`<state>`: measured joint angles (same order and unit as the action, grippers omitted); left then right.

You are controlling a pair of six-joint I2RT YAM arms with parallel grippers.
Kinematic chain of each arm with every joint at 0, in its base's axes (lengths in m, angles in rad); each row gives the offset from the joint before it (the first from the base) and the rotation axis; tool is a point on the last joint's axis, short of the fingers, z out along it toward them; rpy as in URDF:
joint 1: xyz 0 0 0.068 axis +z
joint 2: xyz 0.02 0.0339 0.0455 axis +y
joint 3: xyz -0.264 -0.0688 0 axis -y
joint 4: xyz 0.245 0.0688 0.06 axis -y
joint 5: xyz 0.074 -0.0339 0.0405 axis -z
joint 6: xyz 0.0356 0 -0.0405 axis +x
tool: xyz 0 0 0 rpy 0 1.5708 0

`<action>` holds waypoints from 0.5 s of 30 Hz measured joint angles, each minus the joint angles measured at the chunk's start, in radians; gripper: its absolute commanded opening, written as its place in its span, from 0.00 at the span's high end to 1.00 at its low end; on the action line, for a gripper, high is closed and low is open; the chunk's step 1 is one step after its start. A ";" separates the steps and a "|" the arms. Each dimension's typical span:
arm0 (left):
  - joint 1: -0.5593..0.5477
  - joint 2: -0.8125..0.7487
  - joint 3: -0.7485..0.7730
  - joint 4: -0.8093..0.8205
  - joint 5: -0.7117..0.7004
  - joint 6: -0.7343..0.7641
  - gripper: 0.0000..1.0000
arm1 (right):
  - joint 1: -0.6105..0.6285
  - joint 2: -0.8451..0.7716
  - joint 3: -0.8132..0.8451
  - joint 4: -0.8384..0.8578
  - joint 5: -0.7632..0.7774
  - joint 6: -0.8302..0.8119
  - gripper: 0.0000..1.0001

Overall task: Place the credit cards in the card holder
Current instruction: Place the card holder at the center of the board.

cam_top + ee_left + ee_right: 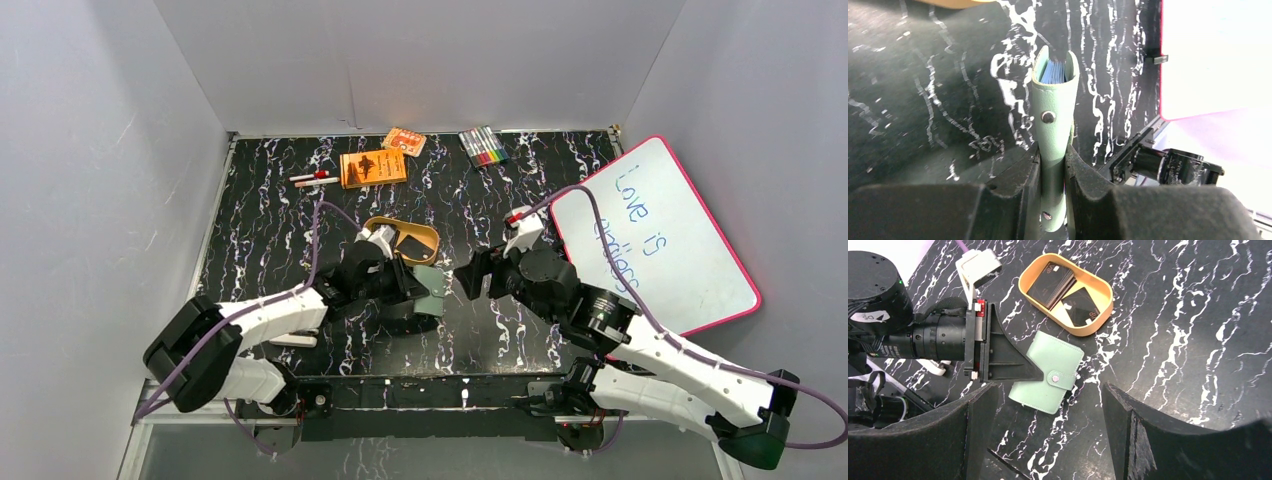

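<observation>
The card holder is a mint-green wallet, closed by a snap flap. My left gripper is shut on it, and in the left wrist view the holder stands edge-on between the fingers of that gripper. Black credit cards lie in a tan oval tray, which also shows in the top view just behind the holder. My right gripper is open and empty, close to the right of the holder. The right wrist view shows this gripper facing the holder.
A pink-rimmed whiteboard lies at the right. An orange booklet, a small orange pack, coloured markers and pens lie along the back. Grey walls enclose the table.
</observation>
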<state>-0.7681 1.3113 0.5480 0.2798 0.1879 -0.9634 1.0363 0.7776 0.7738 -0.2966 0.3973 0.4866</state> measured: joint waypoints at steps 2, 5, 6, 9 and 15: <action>0.000 0.032 0.026 0.023 0.025 0.003 1.00 | 0.000 -0.013 0.009 -0.016 0.016 -0.015 0.17; -0.006 0.141 0.100 0.055 0.046 0.010 1.00 | 0.000 -0.041 0.031 -0.039 0.043 -0.035 0.17; -0.011 0.185 0.128 0.064 0.049 0.010 1.00 | 0.000 -0.053 0.037 -0.045 0.051 -0.041 0.17; -0.035 0.308 0.206 0.079 0.048 0.011 1.00 | 0.000 -0.087 0.044 -0.052 0.071 -0.049 0.17; -0.122 0.492 0.377 0.040 0.021 0.028 0.98 | 0.000 -0.109 0.045 -0.073 0.083 -0.049 0.17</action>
<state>-0.8902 1.8034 0.9253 0.3199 0.2092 -0.9356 1.0363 0.6682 0.8185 -0.3695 0.4801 0.4377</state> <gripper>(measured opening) 0.166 0.831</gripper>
